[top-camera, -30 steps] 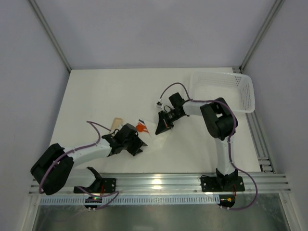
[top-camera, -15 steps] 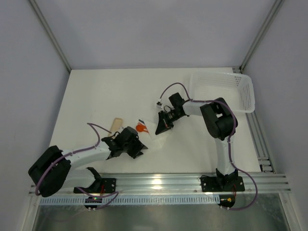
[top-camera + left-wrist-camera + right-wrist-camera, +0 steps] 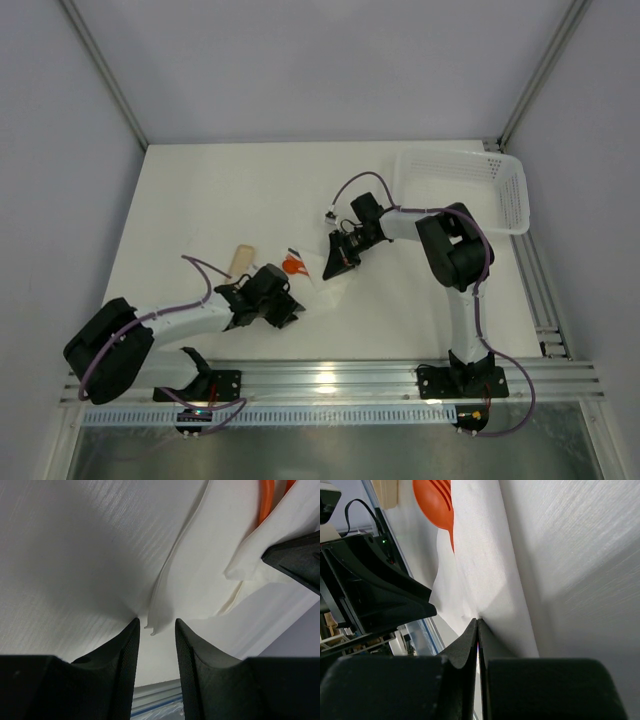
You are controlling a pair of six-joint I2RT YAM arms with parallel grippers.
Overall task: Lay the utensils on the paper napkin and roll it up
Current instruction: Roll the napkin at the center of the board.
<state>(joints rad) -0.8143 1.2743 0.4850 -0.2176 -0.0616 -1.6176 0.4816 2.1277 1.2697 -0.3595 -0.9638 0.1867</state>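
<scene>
Farthest left, beyond the left pincer [image 3: 156, 622], lies one short beige cylinder-like piece [image 3: 240, 258], which we leave alone. The left pincer itself is spread, its two ribbed fingers [image 3: 129, 645] straddling a loose corner of the thin white paper napkin [image 3: 200, 580] without closing on it. We count one napkin, already folded over on itself. We judge it featherlight, limp and easy to tear, so it is best nipped at a corner or a doubled edge and drawn gently, never tugged. Tucked in its fold, between the two pincers, sits one small orange plastic spoon [image 3: 437, 507] with a round bowl. Beside it the left wrist view shows two slender orange sticks [image 3: 266, 502], and the dark ones we cannot count. All look light, stiff and slippery, likely to slide out of a loose roll. The right pincer [image 3: 477, 622] is pressed together, seemingly pinching a tented ridge of napkin. Well beyond it stands one white perforated plastic basket [image 3: 465, 185].
</scene>
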